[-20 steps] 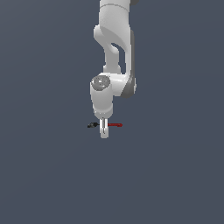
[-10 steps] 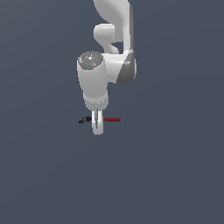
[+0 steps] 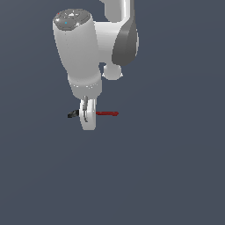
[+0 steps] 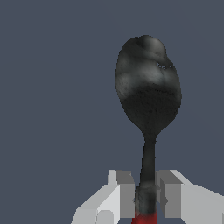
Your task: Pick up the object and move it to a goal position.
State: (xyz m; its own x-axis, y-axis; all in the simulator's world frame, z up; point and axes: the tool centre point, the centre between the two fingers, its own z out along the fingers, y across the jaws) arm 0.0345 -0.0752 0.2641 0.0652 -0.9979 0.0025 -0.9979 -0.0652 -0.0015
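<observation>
Here the thin spoon-shaped tool with a red shaft and a dark, rounded bowl at one end [image 3: 107, 113] lies crosswise through the white two-fingered gripper [image 3: 87, 115] of the white robot arm [image 3: 83, 52]. In the exterior view the red shaft sticks out level toward that view's right of the fingers, and the black end pokes out toward that view's left, so the fingers sit near the join of black and red. The wrist view shows the tool [image 4: 148, 100] from close by: its glossy black bowl reaches away from the camera, its narrow black neck runs back between the two grey finger pads [image 4: 126, 192], and a bit of red shaft shows at the picture's edge. The pads stand close on either side of the neck, drawn in nearly to its width and seemingly pressing on it, so the gripper [image 4: 146, 197] is clamped around the tool. Behind everything is a plain dark blue-grey ground [image 3: 176, 167], and whether the tool rests on it or hangs above it cannot be told.
</observation>
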